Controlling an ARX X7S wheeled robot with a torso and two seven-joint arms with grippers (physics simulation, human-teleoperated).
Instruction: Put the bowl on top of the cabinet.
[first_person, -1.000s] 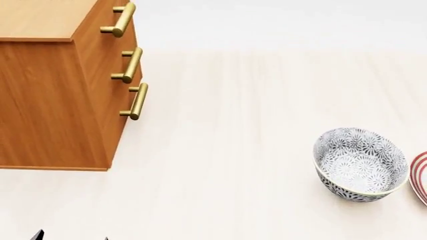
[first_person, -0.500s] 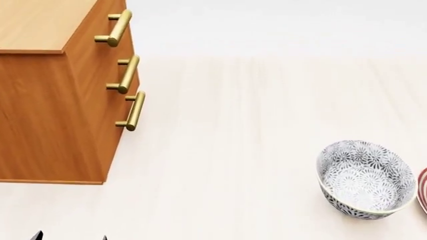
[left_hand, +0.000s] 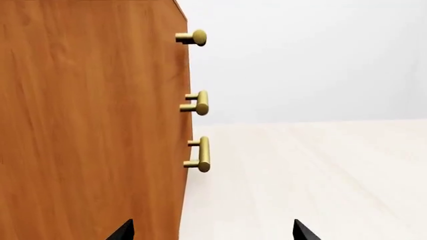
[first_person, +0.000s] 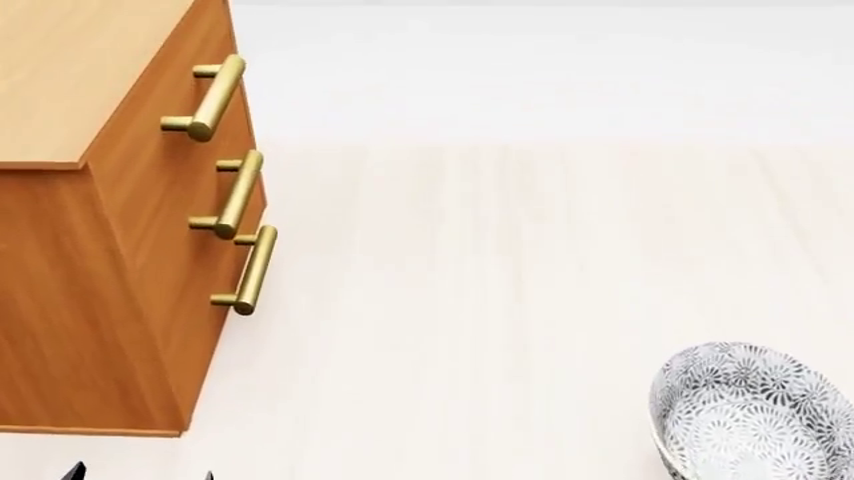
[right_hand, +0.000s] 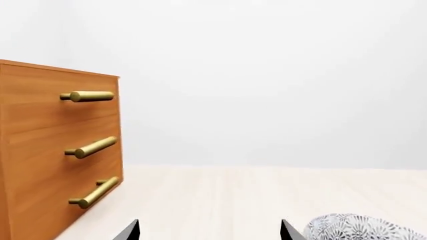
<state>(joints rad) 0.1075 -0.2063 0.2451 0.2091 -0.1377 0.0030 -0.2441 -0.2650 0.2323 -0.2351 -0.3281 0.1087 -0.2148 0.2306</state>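
A pale, faintly grained wooden surface (first_person: 481, 300) stretches away under even light toward a plain white backdrop, with no walls or furnishings to be made out beyond it. The cabinet (first_person: 80, 290), orange-brown with a lighter wood top, stands on this surface and fills the left of the head view; its front face, turned toward the open middle of the surface, carries three brass bar handles (first_person: 235, 193) stacked one above another.

The bowl (first_person: 750, 415), white with a dense grey floral pattern inside and out, sits upright on the surface well apart from the cabinet, off to the side its handles face, and is partly cut by the lower edge of the head view. Bare surface lies between bowl and cabinet, and the cabinet's top shows as bare wood where it is in view.

The left hand (left_hand: 210, 232) hangs just beside the cabinet's plain side panel, only its two dark fingertips (left_hand: 123, 231) showing, set wide apart with nothing between them. The right hand (right_hand: 210, 231) faces the cabinet's front from farther off, its two dark fingertips (right_hand: 130, 231) likewise spread and holding nothing; the bowl's rim (right_hand: 363, 227) shows just beside one of them, though whether they touch cannot be told.
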